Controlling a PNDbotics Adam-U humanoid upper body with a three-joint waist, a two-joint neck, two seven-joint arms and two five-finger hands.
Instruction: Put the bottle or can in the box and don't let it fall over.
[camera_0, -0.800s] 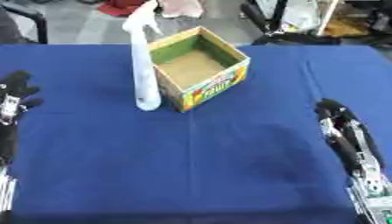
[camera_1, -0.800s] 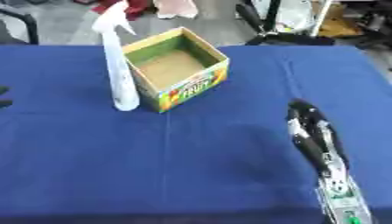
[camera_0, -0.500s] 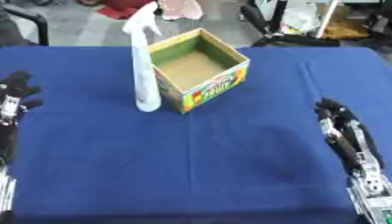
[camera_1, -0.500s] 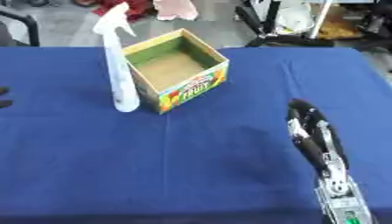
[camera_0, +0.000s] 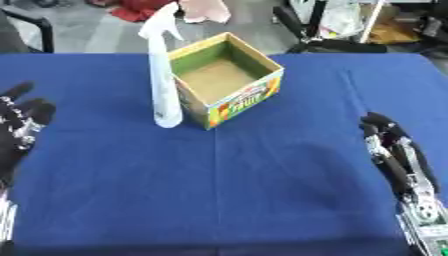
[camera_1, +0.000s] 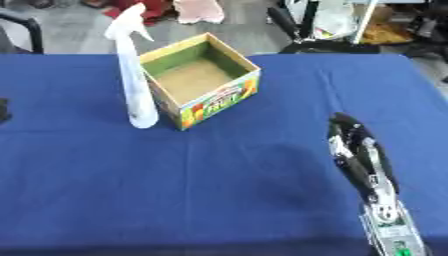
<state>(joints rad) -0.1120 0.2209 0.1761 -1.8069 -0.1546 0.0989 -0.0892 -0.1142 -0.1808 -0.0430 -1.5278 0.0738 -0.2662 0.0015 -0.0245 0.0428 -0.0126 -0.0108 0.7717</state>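
Note:
A tall white spray bottle (camera_0: 162, 75) stands upright on the blue table (camera_0: 219, 180), touching or nearly touching the left side of an open cardboard box (camera_0: 229, 80). The box is green inside, bears fruit print on its front, and holds nothing. My left hand (camera_0: 19, 132) hovers open at the left edge, fingers up, well left of the bottle. At the lower right my right hand (camera_0: 395, 157) hovers open with straight fingers, far from the box.
Beyond the table's far edge are chair legs (camera_0: 302, 22), red cloth (camera_0: 140, 9) and pink cloth (camera_0: 203, 10) on the floor. The blue cloth spreads wide between my two hands.

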